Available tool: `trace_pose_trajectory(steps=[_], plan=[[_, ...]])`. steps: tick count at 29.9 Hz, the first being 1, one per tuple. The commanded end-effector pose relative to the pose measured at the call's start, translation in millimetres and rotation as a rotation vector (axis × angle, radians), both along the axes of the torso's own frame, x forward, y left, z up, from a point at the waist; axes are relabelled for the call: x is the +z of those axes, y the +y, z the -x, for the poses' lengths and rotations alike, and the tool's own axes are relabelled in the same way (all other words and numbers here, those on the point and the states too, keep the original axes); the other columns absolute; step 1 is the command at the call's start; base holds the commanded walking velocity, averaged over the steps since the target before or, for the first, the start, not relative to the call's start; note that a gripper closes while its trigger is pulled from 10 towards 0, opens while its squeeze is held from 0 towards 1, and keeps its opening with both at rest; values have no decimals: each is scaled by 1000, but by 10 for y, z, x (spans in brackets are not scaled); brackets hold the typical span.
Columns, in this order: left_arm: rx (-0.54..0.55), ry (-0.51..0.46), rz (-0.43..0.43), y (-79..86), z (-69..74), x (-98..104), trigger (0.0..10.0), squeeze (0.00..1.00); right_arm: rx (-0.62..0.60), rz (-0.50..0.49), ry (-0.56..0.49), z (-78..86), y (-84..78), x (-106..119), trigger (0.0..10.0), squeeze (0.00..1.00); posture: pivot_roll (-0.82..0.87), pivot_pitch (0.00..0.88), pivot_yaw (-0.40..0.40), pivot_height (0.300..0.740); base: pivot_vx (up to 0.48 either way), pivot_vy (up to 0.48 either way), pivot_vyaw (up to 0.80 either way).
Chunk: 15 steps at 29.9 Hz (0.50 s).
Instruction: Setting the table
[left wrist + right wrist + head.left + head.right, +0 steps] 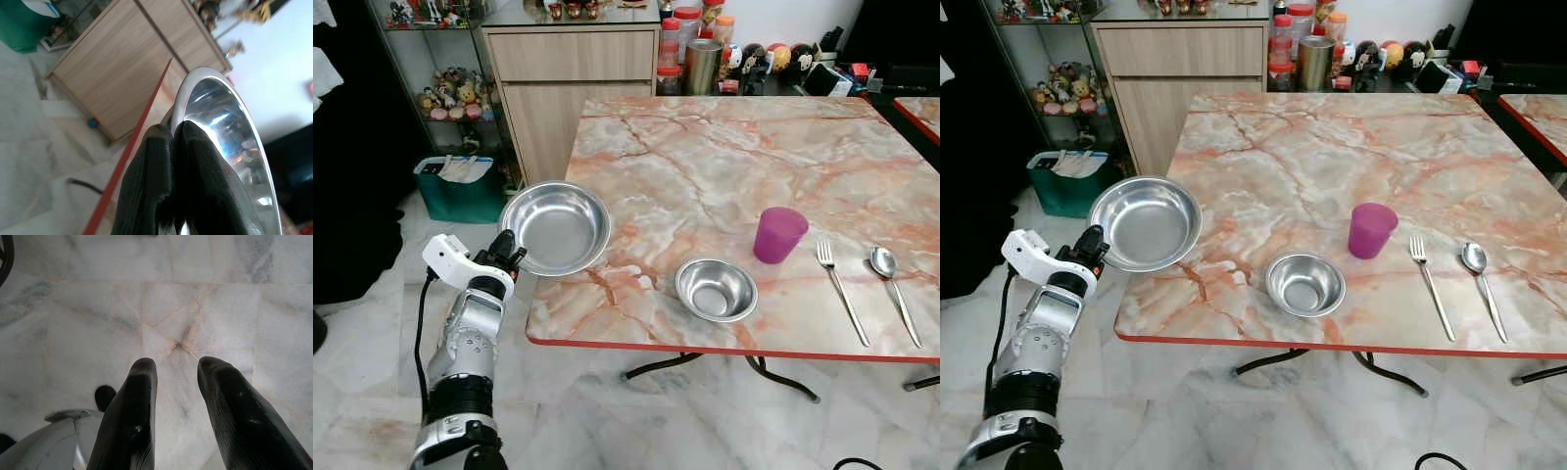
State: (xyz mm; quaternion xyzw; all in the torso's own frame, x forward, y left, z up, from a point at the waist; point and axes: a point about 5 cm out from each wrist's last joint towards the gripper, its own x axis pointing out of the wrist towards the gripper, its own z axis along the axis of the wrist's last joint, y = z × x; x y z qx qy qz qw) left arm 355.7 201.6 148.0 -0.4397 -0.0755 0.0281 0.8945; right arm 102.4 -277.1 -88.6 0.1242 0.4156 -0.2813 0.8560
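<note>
Plate point(555, 227), a wide shiny steel one, hangs partly over the bench's left edge near the front left corner, its far side above the marble top and its near rim out past the red edging. The left claw point(508, 254) is clamped on that near rim; the left wrist view shows its two black fingers point(156, 181) pinched together with the rim point(182, 100) between them. From the claw, the plate reaches up and to the right, over the bench, so the coming move, as I judge it, is a carry or slide to the right and a little forward along the front edge. The open place seems to lie left of the fork, where the small steel bowl point(716, 289) sits close to the front edge.

Right of the bowl and slightly farther back stands a purple cup point(778, 234). Beyond it a fork point(840, 291) and a spoon point(893, 289) lie side by side near the front right corner, their long axes running roughly front to back, handles toward the front edge. The left arm is plainly the nearer one to the plate.

The right claw point(176, 382) hangs over the pale floor tiles point(88, 318), fingers apart and gripping nothing.

No brand, label or writing can be read on anything; the jars and tins by the far wall are too small to make out.
</note>
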Motion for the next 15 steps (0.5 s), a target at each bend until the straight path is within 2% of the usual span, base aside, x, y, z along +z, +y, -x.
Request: trace_pose_trajectory(steps=[1,5,7,10,15], plan=[[24,-60,17,3,-21,128,10000,0,-24,-1,-4,36,-1,-6,10000,0,78,78,-9,740,0,-259,0],[47,-65,24,51,-14,126,10000,0,-22,1,-1,37,-2,-7,10000,0,77,74,-9,740,0,-247,0],[98,-41,6,226,4,89,10000,0,-22,2,1,39,-5,-6,10000,0,80,71,-9,740,0,-244,0],[132,-45,-14,353,29,110,10000,0,-21,3,1,40,-8,-5,10000,0,85,68,-10,740,0,0,0],[154,-59,-13,418,37,152,10000,0,-20,2,-4,38,-10,-3,10000,0,85,74,-11,740,0,0,0]])
